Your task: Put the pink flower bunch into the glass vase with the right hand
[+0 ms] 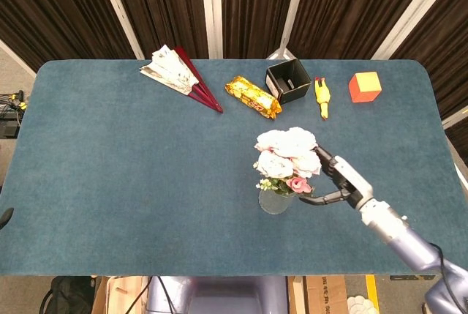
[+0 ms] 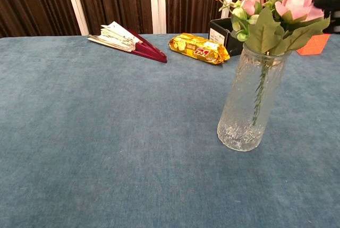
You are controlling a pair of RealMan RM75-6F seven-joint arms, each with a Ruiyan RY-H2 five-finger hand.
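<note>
**Ana:** Flowers first, as you'd ask: the pink flower bunch [image 2: 271, 13] stands in the glass vase [image 2: 252, 103]. In the chest view its stem runs down inside the glass and the leaves rest on the rim, so the vase appears to carry it.

**Ben:** Start bigger. What is it all on?

**Ana:** The blue table [image 1: 131, 175]. The vase stands upright right of centre, well apart from the row along the far edge. That spacing probably gives the arm room to approach from the near right side.

**Ben:** And the right hand?

**Ana:** The right hand [image 1: 338, 182] is just beside the blooms, on their right. Its fingers [image 1: 316, 200] are spread, one reaching toward the vase, with nothing between them that I can see. I judge the placing done, with the hand free to draw clear.

**Ben:** The left hand?

**Ana:** The head camera shows only a dark fingertip at the left edge.

**Ben:** The far row, largest down?

**Ana:** A folded fan [image 1: 179, 77] with a red handle, a gold snack packet [image 1: 252, 96], an open black box [image 1: 288, 80], an orange cube [image 1: 365, 86], and a small yellow toy [image 1: 322, 96]. None bears on the task.

**Ben:** Any risk?

**Ana:** The top-heavy bunch leans right; a finger catching a leaf could tip the vase.
</note>
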